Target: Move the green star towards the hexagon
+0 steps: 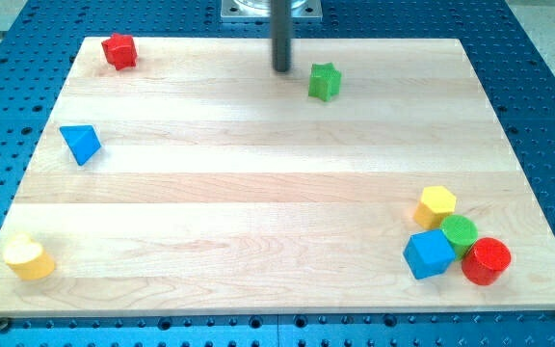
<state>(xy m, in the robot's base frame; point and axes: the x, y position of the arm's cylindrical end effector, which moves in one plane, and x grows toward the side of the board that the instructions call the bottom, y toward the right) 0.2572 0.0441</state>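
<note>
The green star [324, 81] lies near the view's top, right of centre, on the wooden board [258, 193]. My tip [282, 69] stands just to the star's left and slightly above it, with a small gap between them. The yellow hexagon [436, 204] lies at the view's lower right, far below and to the right of the star. It touches a cluster of other blocks.
Next to the hexagon lie a green cylinder [459, 232], a blue cube [428, 254] and a red cylinder [487, 260]. A red star-like block [118, 50] is at top left, a blue triangle [81, 144] at left, a yellow heart [29, 258] at bottom left.
</note>
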